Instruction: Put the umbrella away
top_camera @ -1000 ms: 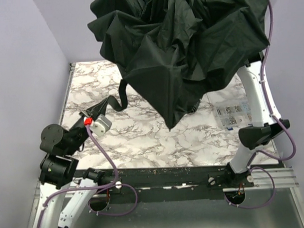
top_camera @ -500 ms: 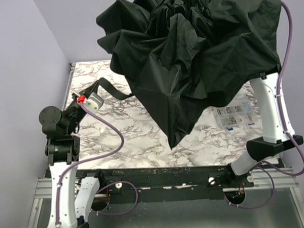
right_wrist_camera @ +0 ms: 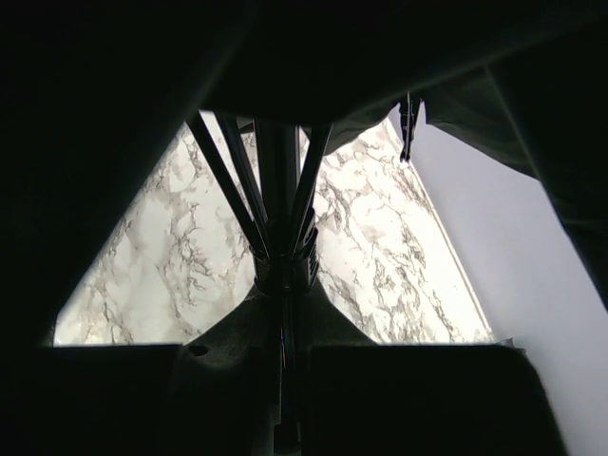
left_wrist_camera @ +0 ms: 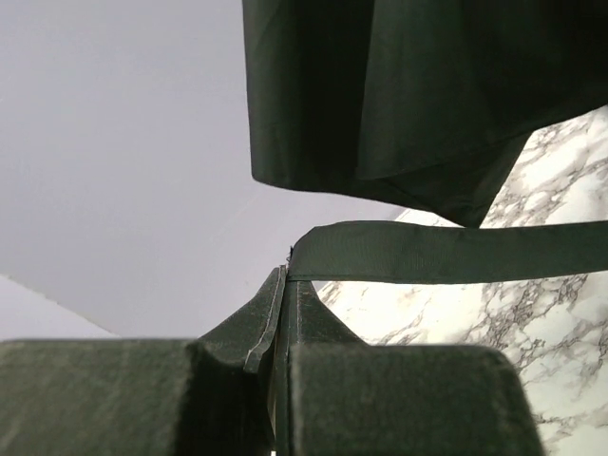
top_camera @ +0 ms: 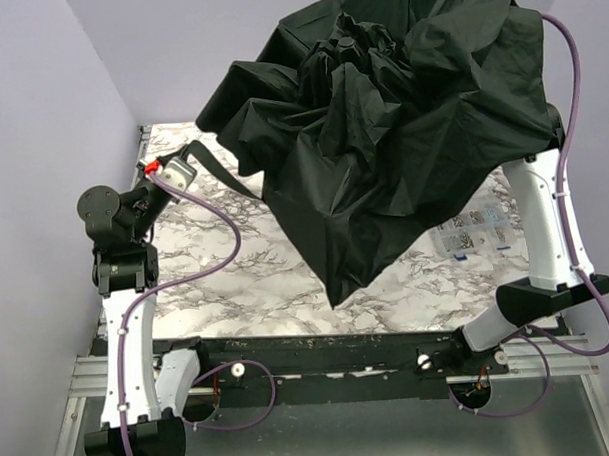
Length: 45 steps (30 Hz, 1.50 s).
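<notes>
The left arm had reached farther out from the near edge, its left gripper (left_wrist_camera: 282,290) pinched on the strap (left_wrist_camera: 446,252), now taut. The right gripper (right_wrist_camera: 282,294) clamped the shaft (right_wrist_camera: 275,171). The umbrella (top_camera: 401,135) hung above the table (top_camera: 266,269), far right, its canopy crumpled. It looked half-collapsed and not yet bundled or stowed.

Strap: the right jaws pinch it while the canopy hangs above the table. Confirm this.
Wrong arm. The left jaws pinch the strap, as the left wrist view shows; the canopy does hang above the table.
</notes>
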Each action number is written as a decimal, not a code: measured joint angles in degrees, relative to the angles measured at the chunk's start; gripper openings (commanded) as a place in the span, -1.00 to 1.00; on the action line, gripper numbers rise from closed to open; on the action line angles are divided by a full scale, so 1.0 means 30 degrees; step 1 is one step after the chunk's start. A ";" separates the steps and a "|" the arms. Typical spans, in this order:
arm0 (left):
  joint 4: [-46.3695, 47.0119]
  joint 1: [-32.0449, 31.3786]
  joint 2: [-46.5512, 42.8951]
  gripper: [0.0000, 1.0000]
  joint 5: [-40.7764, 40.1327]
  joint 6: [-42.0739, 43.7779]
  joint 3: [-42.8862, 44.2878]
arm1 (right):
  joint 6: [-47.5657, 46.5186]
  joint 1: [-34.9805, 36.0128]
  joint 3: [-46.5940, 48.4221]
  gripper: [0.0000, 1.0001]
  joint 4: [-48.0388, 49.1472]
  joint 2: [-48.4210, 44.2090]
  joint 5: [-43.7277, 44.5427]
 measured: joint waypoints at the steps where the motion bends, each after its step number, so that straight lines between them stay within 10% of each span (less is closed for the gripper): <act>1: 0.0131 0.0146 0.0066 -1.00 0.0015 -0.0117 0.0000 | -0.0102 0.0000 -0.0117 -0.99 -0.0036 -0.0066 0.0000; 29: -0.0321 0.0561 0.3825 -1.00 0.1508 -0.0015 0.1122 | -0.5923 0.0197 -0.1035 -0.99 -0.4918 -0.1049 -0.1581; 45: -0.0619 -0.0117 0.5566 -1.00 0.3781 -0.0182 0.1865 | -1.0251 0.4473 -0.4539 -0.99 -0.7941 -0.2025 -0.1588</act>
